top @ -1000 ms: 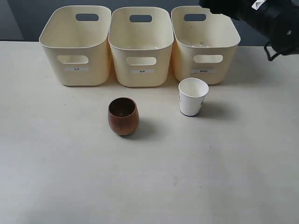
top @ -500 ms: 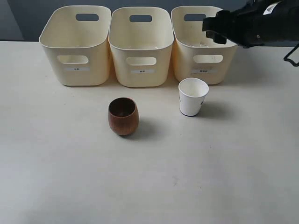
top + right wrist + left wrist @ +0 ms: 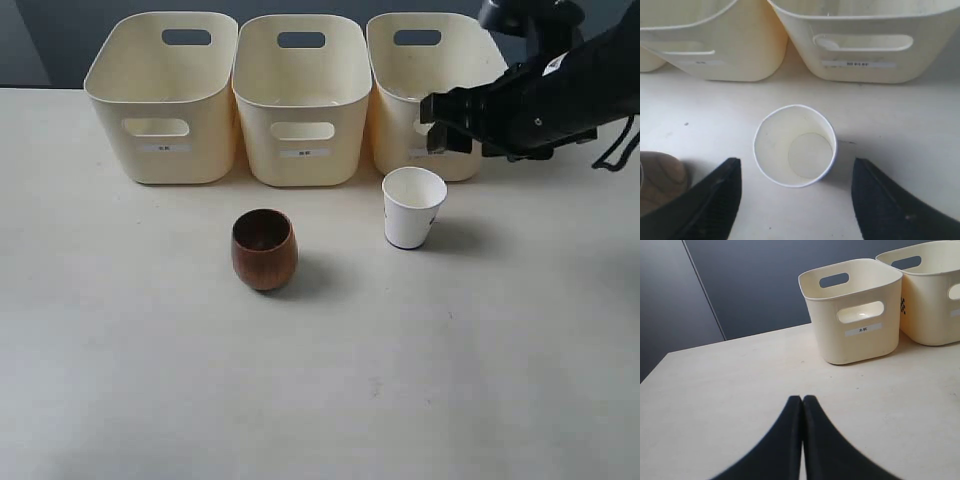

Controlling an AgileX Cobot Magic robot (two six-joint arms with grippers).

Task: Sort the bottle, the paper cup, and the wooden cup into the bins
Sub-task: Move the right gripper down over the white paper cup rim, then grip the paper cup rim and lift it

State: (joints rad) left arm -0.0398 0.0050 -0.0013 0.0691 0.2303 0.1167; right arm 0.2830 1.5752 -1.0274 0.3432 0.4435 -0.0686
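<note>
The white paper cup [image 3: 413, 207] stands upright and empty in front of the right-hand bin [image 3: 400, 70]. My right gripper [image 3: 436, 124] hangs open just above and behind it, in front of that bin. In the right wrist view the paper cup [image 3: 795, 145] lies ahead of the gripper [image 3: 796, 163], between the lines of its two spread fingers and touching neither. The dark wooden cup [image 3: 265, 248] stands upright to the left of the paper cup and shows at the edge as wooden cup [image 3: 660, 177]. My left gripper [image 3: 802, 399] is shut and empty over bare table. The bottle is in the right-hand bin.
Three cream bins stand in a row at the back: left bin [image 3: 160, 100], middle bin [image 3: 302, 100] and the right one. The left wrist view shows the labelled left bin [image 3: 855, 335] and part of the middle bin [image 3: 932, 305].
My right arm has come down from above the right bin toward the paper cup, its jaws staying open. The cups and bins have not moved.
</note>
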